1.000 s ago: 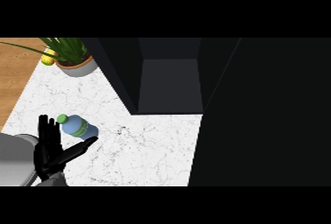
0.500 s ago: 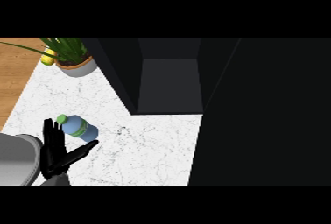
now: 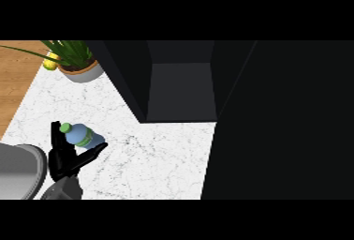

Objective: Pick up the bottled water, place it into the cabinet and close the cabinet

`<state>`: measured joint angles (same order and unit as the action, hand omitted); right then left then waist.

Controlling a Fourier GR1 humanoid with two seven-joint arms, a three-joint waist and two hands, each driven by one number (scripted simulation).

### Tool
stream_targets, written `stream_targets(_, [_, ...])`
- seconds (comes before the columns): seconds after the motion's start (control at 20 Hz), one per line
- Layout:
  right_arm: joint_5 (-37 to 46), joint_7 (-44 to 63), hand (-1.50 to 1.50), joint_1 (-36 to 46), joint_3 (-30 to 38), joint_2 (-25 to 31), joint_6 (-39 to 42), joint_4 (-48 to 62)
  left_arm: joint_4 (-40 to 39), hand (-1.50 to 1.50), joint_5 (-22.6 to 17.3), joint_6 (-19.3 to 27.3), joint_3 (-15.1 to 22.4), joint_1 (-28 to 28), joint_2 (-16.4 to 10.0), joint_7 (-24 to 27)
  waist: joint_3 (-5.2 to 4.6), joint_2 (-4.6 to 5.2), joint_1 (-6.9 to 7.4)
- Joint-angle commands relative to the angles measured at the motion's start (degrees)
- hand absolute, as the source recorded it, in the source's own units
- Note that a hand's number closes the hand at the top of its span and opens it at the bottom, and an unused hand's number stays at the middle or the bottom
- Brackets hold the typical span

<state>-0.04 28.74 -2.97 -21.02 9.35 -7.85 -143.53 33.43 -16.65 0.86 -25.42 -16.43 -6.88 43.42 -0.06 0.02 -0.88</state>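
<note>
The left hand sits just below the bottled water, open, with fingers straight up along the bottle's left side and thumb spread under its right. Its grey forearm lies lower still.

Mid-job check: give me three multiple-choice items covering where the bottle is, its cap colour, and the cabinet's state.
1. The bottle is: A on a plate; B on the counter by the left hand; C in a plant pot.
2. Its cap is: A red; B white; C green.
3. The cabinet is: A open; B shut; C half shut.

1 B: it lies on the white top between finger and thumb.
2 C: the cap shows green.
3 A: its dark inside is in view.
</note>
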Motion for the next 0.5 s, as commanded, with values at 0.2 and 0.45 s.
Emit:
stream_targets(0.2, [-0.03, 3.66, -1.5, -4.04, -0.62, 0.77, 0.23, -10.33, -6.93, -1.5, -2.28, -4.42, -0.73, -5.46, -0.47, 2.12, 0.0, -0.05, -0.05])
stream_targets(0.45, [-3.22, 3.84, -1.5, -2.65, 5.25, 1.56, 0.47, -9.13, -9.36, 1.5, -2.76, -11.36, 0.33, -5.14, -0.67, 2.1, 0.02, -0.01, 0.21])
